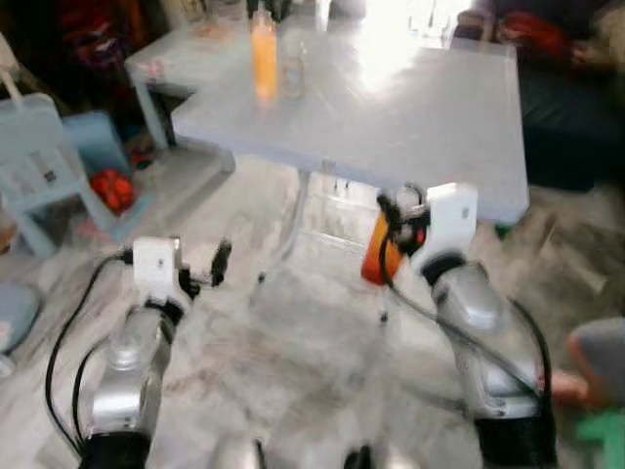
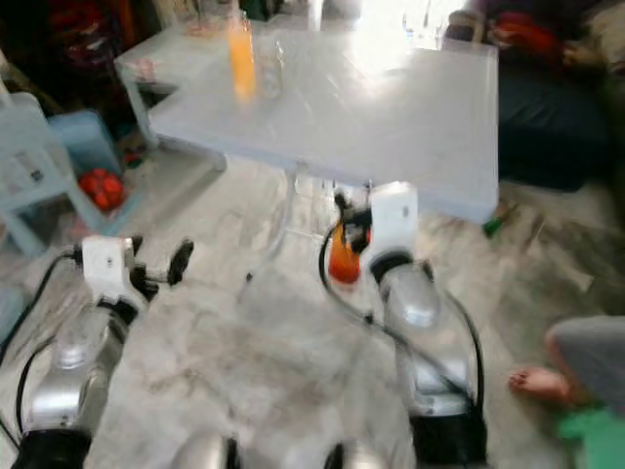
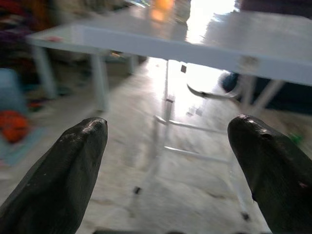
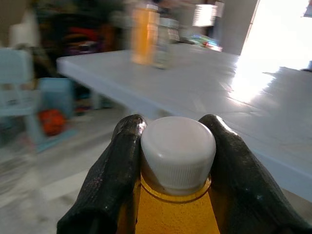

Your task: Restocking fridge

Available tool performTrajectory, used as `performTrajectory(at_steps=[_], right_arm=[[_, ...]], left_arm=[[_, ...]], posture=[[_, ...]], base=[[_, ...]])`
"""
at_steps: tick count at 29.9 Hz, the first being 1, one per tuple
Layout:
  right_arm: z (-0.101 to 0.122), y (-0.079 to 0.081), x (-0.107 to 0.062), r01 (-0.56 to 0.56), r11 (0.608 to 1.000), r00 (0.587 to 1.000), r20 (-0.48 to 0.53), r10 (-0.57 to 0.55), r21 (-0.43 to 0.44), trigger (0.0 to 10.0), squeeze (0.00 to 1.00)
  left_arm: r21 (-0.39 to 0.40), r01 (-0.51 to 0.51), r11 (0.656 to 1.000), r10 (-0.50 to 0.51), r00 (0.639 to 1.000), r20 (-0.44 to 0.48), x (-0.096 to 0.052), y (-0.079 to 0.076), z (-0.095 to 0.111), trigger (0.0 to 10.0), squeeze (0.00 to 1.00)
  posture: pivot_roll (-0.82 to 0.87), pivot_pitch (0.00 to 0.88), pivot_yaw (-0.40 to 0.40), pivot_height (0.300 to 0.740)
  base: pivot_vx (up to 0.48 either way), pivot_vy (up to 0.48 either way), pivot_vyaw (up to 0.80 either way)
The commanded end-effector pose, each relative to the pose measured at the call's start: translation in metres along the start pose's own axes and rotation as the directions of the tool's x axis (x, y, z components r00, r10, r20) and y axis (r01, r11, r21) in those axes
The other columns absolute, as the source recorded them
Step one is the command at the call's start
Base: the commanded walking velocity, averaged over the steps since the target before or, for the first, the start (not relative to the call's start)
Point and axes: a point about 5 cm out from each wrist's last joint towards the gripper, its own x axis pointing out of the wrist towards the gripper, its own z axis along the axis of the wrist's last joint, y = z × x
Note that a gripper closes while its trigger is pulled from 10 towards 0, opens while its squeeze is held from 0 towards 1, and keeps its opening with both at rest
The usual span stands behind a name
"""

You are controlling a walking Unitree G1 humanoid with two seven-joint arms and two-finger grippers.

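One orange plastic bottle (image 4: 170,214) with a white ribbed cap is clamped by the right gripper (image 4: 176,146); the left gripper (image 3: 168,161) is held wide open, empty.

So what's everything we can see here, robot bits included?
Table: one, pale grey, ahead of the robot.
Orange bottle on table: one, far left part of the tabletop.
Clear jar: one, beside that bottle.
Held bottle: one, orange with white cap, in the right hand, below the table edge.
Crate: one, light blue, on the floor at left, red items in front.
Person's foot: one, bare, floor at right.
Right hand: shut on the bottle neck.
Left hand: open, empty.
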Motion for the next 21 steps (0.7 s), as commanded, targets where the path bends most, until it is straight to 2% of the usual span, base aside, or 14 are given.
performTrajectory(at_steps=[1,14,21], right_arm=[[0.0125,0.0056,0.0046,-0.033,0.999,0.997,0.065,0.035,-0.021,10.0,0.00],[0.0122,0.0092,0.0074,-0.057,0.998,0.995,0.082,0.059,-0.020,10.0,0.00],[0.0119,0.0129,0.0067,-0.084,0.996,0.992,0.089,0.087,-0.036,10.0,0.00]], left_arm=[[0.004,-0.032,0.999,0.032,0.999,-0.002,-0.0003,0.0026,-0.0014,10.0,0.00],[0.045,-0.094,0.995,0.094,0.996,0.002,-0.0003,0.0071,-0.0034,10.0,0.00],[0.105,-0.112,0.988,0.110,0.994,0.025,0.0029,0.0073,-0.0011,10.0,0.00]], posture=[[0.04,0.025,-0.003,0.740],[0.05,0.030,-0.004,0.740],[0.05,0.022,-0.009,0.740]], base=[[0.000,0.000,0.80],[0.000,0.000,0.80],[0.000,0.000,0.80]])
